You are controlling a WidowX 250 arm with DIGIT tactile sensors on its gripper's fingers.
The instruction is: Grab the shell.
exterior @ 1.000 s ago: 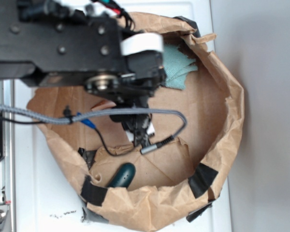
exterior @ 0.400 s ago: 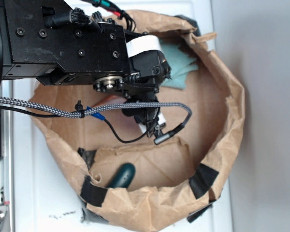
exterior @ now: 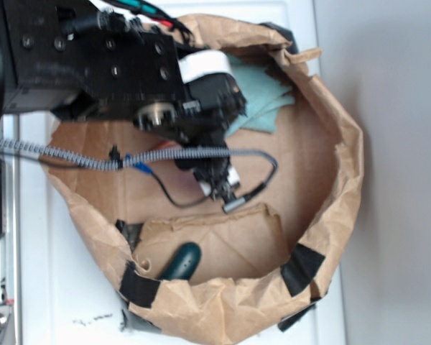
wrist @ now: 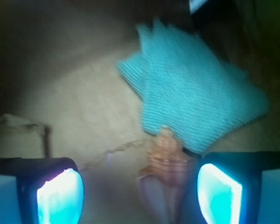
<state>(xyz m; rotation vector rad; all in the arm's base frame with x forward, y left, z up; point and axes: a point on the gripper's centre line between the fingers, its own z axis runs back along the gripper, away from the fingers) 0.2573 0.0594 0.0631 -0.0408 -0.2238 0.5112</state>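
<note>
Orange-brown ribbed shell point(wrist: 165, 163), pale pink body, between open hand's point(wrist: 140, 193) pads.

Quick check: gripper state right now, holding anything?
Gripper: open, holding nothing; the ribbed orange-brown and pale pink seashell lies between the jaws, nearer the right one, not yet clamped.

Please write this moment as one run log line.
end effector: open | shell: between fingers, nearer one side | cloth: behind shell
</note>
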